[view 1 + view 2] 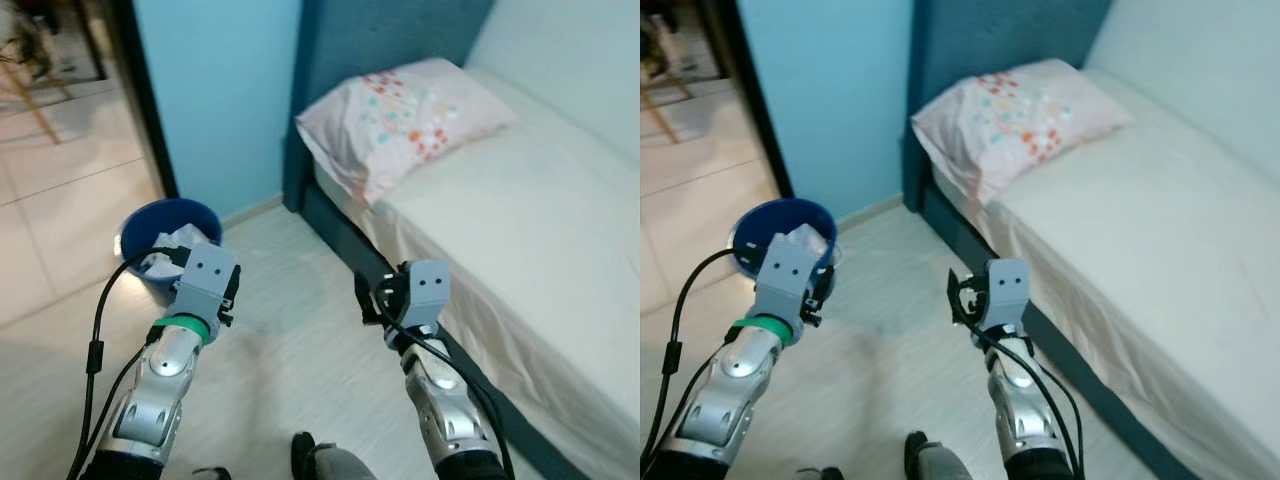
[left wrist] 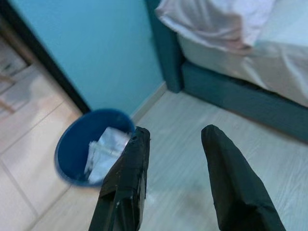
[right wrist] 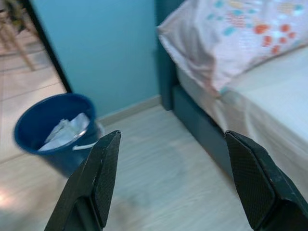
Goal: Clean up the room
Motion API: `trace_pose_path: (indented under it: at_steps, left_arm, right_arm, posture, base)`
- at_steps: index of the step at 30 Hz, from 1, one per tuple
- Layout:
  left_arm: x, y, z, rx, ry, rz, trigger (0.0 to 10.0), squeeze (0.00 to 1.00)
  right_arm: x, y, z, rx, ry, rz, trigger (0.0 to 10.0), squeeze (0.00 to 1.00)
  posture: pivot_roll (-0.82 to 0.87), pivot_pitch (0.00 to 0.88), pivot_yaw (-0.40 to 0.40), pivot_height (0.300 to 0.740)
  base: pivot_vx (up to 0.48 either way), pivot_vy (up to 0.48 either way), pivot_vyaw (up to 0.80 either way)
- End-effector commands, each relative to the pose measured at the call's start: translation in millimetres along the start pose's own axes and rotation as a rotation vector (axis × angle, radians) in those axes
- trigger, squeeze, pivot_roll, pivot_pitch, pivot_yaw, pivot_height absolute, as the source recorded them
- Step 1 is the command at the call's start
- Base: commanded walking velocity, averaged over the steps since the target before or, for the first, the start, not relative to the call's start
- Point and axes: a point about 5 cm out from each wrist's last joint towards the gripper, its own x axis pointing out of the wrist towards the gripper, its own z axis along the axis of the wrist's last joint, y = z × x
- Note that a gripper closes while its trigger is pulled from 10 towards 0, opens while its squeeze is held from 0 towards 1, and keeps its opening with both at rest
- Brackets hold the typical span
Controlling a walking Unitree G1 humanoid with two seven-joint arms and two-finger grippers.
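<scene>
1. Between the fingers of the left gripper (image 2: 175, 178) there is a clear gap with nothing inside; the jaws stand apart and only pale floor (image 2: 183, 139) shows between them.
2. The right gripper (image 3: 175, 185) has its fingers spread very wide, and it also holds nothing.
3. Both grippers hang above the pale wood-look floor, the left one (image 1: 205, 285) near the bin, the right one (image 1: 415, 295) just beside the edge of the bed.
4. The blue bin (image 1: 170, 245) stands on the floor near the turquoise wall (image 1: 215, 90), close to a dark door frame. Crumpled white paper (image 1: 175, 245) lies inside the bin.
5. The bed (image 1: 540, 230) is on the robot's right, with a dark teal frame and a cream sheet.
6. A pink pillow (image 1: 405, 115) with coloured spots lies at the head of the bed, against the teal headboard (image 1: 380, 35).
7. Beyond the door frame, a beige tiled floor (image 1: 60, 170) is visible.
</scene>
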Motion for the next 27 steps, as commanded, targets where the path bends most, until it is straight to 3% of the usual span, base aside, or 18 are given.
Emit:
trace_pose_path:
  at_steps: [1,27]
  left_arm:
    - [-1.3,-3.3,-0.4,-0.005,0.005,-0.015,10.0,0.0]
    - [0.1,-8.9,3.0,-0.038,-0.018,-0.072,10.0,0.0]
  right_arm:
    - [-1.1,-1.9,-3.9,0.005,0.017,-0.005,10.0,0.0]
    - [1.7,-2.2,-4.5,0.014,0.018,-0.005,10.0,0.0]
  posture:
    - [0.05,0.082,-0.007,0.74]
    - [0.05,0.067,-0.008,0.74]
  base:
    - [0.0,0.0,-0.8]
    - [0.0,0.0,-0.8]
